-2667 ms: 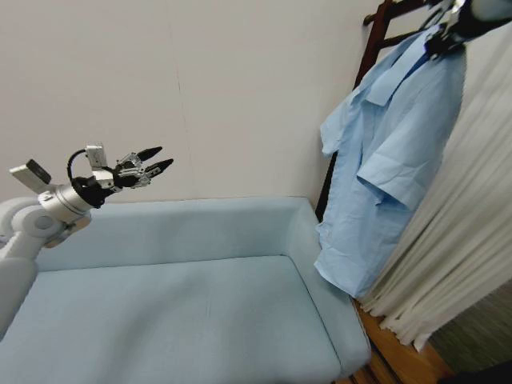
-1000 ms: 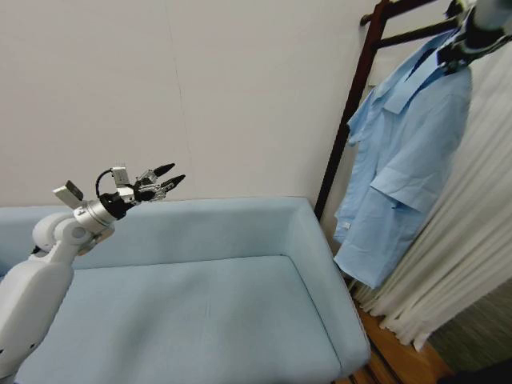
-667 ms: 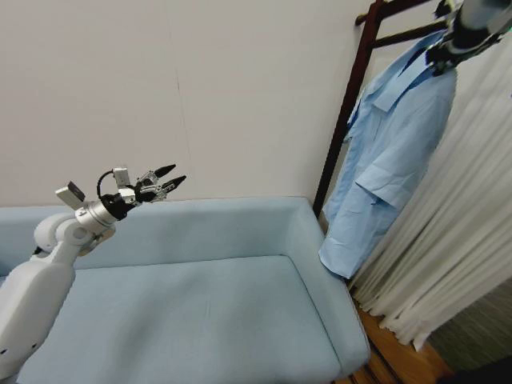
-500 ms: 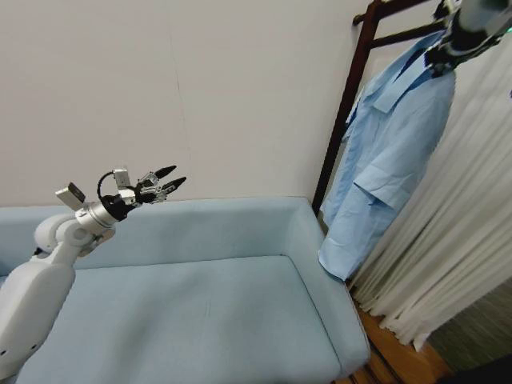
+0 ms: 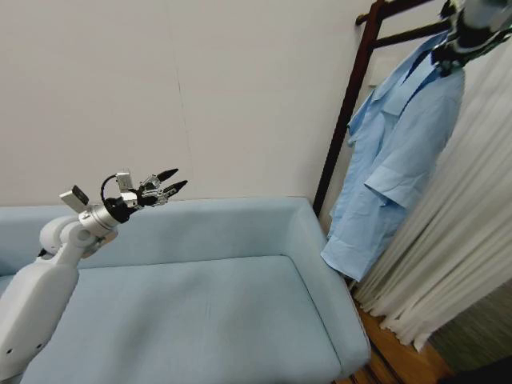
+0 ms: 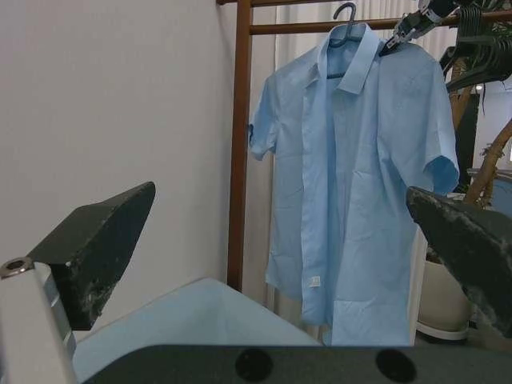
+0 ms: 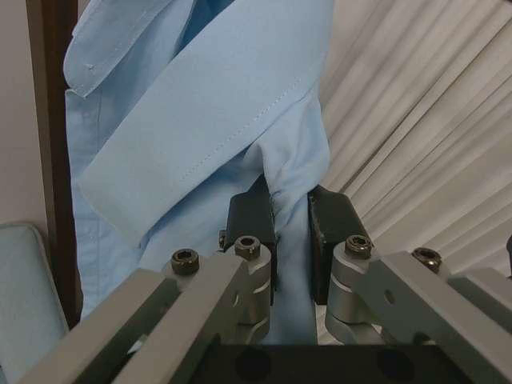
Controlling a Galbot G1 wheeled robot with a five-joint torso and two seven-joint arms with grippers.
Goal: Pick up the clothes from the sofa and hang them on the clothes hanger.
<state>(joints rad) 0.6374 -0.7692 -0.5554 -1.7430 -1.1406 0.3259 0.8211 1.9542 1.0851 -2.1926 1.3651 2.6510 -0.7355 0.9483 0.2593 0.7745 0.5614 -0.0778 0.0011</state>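
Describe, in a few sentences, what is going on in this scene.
The right end effector is up at the wooden rack, shut on the shoulder of a light blue shirt beside its collar. The shirt hangs on a hanger whose hook appears to sit over the rack's rail. The left end effector hovers open above the sofa back, holding nothing.

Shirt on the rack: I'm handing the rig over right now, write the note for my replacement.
Right gripper: shut on the shirt at its shoulder, up by the rack.
Left gripper: open, idle above the sofa back.
Done: shirt off the sofa; hanger hook looks set over the rail.
Left: release the shirt, pull the right arm clear.
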